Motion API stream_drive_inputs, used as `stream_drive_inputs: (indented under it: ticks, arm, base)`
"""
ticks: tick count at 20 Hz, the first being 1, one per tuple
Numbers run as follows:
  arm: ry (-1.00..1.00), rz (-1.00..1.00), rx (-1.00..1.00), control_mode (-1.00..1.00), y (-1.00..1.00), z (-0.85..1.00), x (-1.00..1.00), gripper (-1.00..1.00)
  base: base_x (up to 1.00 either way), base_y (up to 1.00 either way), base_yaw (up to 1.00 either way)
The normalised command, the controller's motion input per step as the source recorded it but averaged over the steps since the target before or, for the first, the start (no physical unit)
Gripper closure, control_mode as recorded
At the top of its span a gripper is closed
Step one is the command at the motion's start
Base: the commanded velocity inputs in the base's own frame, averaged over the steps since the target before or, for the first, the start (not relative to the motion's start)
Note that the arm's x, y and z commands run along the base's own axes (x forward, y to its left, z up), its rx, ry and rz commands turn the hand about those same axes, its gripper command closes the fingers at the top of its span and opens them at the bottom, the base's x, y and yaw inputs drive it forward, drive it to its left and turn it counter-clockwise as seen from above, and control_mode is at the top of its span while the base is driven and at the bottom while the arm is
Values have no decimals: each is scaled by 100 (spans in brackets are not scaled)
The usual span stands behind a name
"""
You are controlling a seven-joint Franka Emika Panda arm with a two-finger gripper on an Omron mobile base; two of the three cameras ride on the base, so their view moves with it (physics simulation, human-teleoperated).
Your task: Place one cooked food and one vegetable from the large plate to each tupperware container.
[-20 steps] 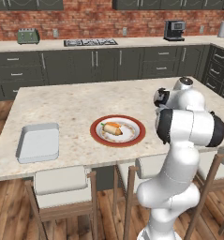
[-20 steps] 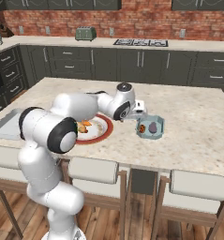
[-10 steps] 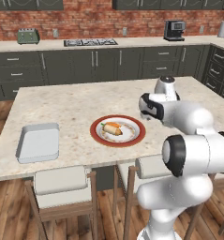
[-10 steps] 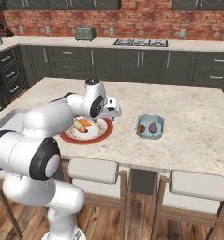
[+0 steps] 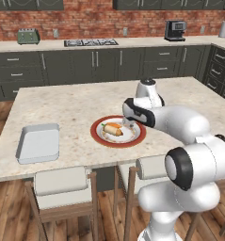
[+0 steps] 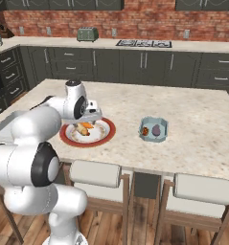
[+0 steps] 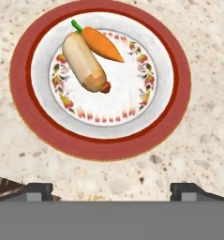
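Note:
The large plate [image 7: 24,108], dark red rim and white patterned centre, lies on the island counter [image 5: 62,106]. On it the cooked food [image 7: 84,62], a tan hot-dog roll, lies against the vegetable [image 7: 101,43], an orange carrot with a green top. My gripper [image 7: 113,192] hangs open just above the plate's near edge, nothing between its fingertips [image 7: 38,190]. From the left base view the gripper [image 5: 130,123] is over the plate's [image 5: 96,136] right side, beside the hot dog [image 5: 113,128]. The tupperware container [image 5: 38,142] sits empty at the island's left end.
A small pale blue bowl [image 6: 153,129] holding two small items stands right of the plate [image 6: 108,131] on the island. Stools [image 6: 96,174] line the island's near side. Bare counter lies between the plate and the tupperware container.
My arm has swung left from the island's right part, near the small blue bowl, to just over the plate. The jaws stayed open. The food has not moved.

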Motion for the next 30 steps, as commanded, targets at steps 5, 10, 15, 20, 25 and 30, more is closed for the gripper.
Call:
stream_drive_inputs:
  ticks: [5, 10, 15, 20, 25, 30]
  arm:
    - [13, 12, -2, -100, 53, -11, 0, -100]
    - [7, 11, 0, -100, 56, -7, 6, -100]
    - [1, 9, 0, -100, 20, -41, 32, -100]
    - [-4, 6, 0, -100, 3, -35, 35, -100]
    - [-11, 4, 0, -100, 5, -18, 23, -100]
    - [-10, 3, 0, -100, 0, -16, 14, -100]
  base:
    - [0, 0, 0]
    - [0, 0, 0]
    - [0, 0, 0]
    - [0, 0, 0]
    - [0, 0, 0]
    - [0, 0, 0]
